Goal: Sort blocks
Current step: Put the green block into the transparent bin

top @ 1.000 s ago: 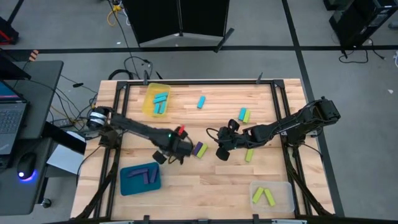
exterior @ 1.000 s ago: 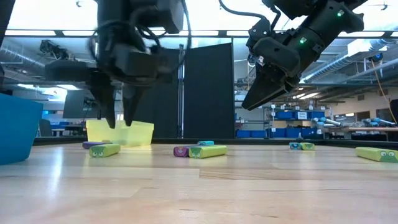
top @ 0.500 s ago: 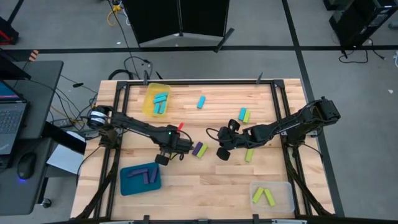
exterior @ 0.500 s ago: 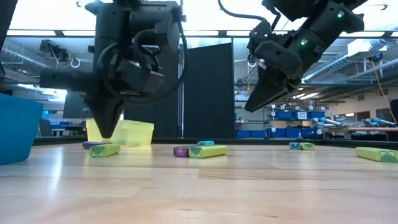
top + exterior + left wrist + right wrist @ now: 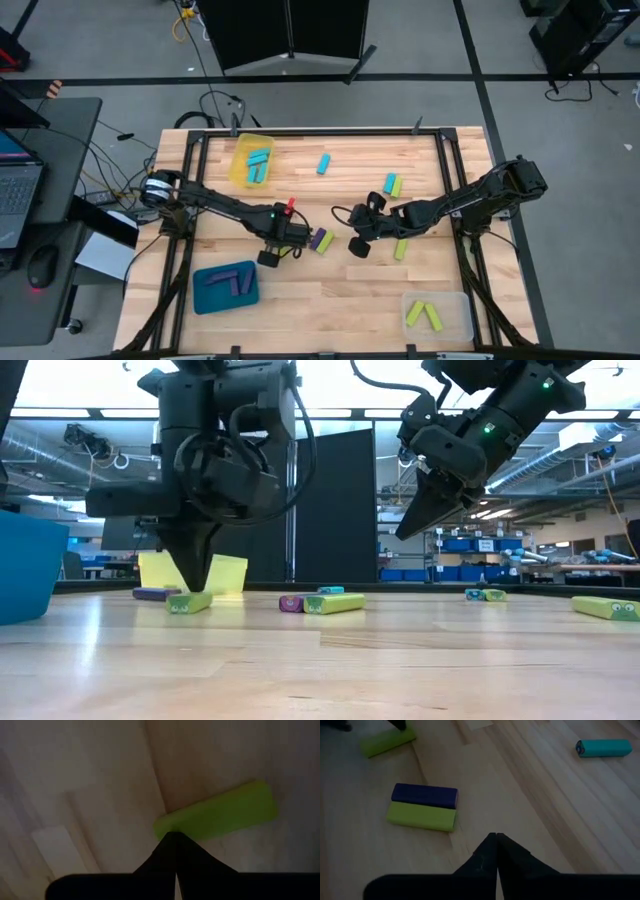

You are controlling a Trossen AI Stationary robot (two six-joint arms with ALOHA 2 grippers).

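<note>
My left gripper (image 5: 275, 247) is shut, and its fingertips (image 5: 172, 837) rest against the end of a yellow-green block (image 5: 220, 815) lying flat on the table, seen in the low view as the yellow-green block (image 5: 190, 602). My right gripper (image 5: 415, 525) is also shut with nothing in it, and hangs above the table near mid-table (image 5: 357, 241). A purple block (image 5: 424, 794) and a yellow-green block (image 5: 420, 817) lie side by side between the two grippers. Farther off lie a cyan block (image 5: 323, 163), a cyan and green pair (image 5: 391, 184) and a green block (image 5: 401, 248).
A yellow tray (image 5: 240, 172) at the back left holds cyan blocks. The blue tray (image 5: 205, 298) at the front left holds purple blocks. Front right, a clear tray (image 5: 455, 300) holds two green blocks. Dark frame rails run along the table's sides.
Both grippers have gone from open to shut. The left one has come down and nudged the yellow-green block a little sideways. The right arm has stayed about where it was.
</note>
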